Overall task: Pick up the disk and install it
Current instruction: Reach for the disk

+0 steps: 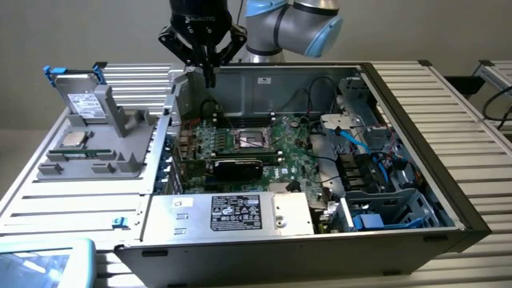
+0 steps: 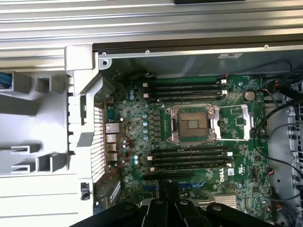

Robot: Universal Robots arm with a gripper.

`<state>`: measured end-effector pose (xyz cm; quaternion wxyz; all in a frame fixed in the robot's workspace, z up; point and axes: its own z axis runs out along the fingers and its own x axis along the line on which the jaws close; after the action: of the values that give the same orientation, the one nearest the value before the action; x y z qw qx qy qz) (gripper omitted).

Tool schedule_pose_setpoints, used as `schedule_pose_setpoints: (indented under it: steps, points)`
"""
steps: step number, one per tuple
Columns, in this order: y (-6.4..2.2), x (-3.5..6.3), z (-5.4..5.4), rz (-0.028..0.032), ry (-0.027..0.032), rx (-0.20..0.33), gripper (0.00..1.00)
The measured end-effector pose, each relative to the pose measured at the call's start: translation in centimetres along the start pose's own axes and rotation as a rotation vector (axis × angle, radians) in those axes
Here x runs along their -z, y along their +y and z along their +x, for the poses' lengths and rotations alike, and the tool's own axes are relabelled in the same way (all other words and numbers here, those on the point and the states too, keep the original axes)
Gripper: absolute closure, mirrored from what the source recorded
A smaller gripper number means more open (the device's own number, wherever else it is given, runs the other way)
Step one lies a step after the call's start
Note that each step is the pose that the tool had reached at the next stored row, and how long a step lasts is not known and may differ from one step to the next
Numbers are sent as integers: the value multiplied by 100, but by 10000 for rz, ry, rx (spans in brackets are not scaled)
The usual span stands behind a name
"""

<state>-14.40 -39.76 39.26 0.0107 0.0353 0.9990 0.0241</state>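
The disk (image 1: 84,103) is a silver drive with a white label in a blue frame. It stands upright in the grey holder (image 1: 120,129) at the exterior view's left, outside the computer case. My gripper (image 1: 210,73) hangs above the case's rear left corner, well to the right of the disk. It is shut, with nothing between its fingers. In the wrist view the closed fingertips (image 2: 168,189) point down over the green motherboard (image 2: 189,123). A strip of blue (image 2: 4,79) at that picture's edge may be the disk's frame.
The open computer case (image 1: 416,150) holds the motherboard, an empty processor socket (image 1: 254,139), cables and a drive cage (image 1: 384,204) with blue parts. A grey power supply (image 1: 232,213) with a black label sits at the front. A small silver chip (image 1: 74,139) lies on the holder.
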Motion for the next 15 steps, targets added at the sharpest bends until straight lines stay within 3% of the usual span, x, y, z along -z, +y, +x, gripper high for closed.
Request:
schedule_pose_setpoints:
  steps: [6, 15]
  points:
    - [38, 3, 276, 0, -2, 0, 89]
    - [203, 1, 627, 0, -2, 0, 89]
